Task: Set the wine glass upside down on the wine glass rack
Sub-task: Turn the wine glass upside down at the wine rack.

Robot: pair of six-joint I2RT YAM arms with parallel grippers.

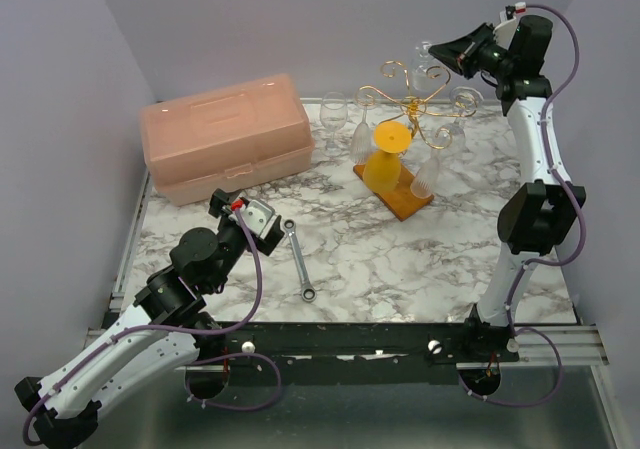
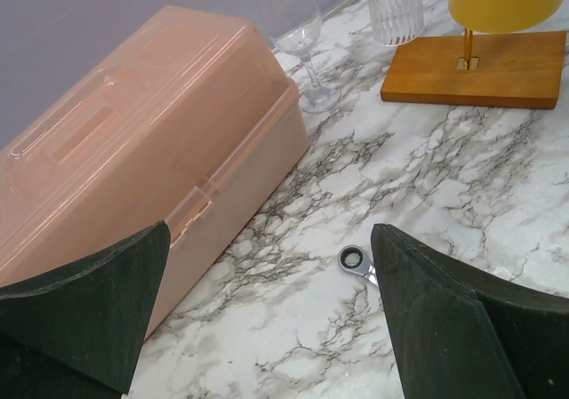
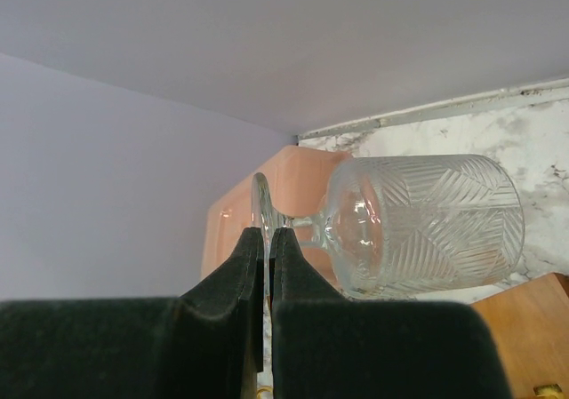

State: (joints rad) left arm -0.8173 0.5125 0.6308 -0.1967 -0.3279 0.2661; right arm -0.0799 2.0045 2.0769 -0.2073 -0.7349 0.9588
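The left arm lies folded low, well to the near left of the wine glass rack (image 1: 407, 207), its elbow bent and its wrist about level. The left gripper (image 2: 269, 230) points towards the rack with its jaws spread wide and nothing between them.

The right arm stands tall to the right of the rack, forearm reaching up and back. The right gripper (image 3: 267, 235) hangs just right of the rack's top, pointing left, its fingers (image 3: 240, 275) pinched on the foot of the wine glass (image 3: 427, 221).
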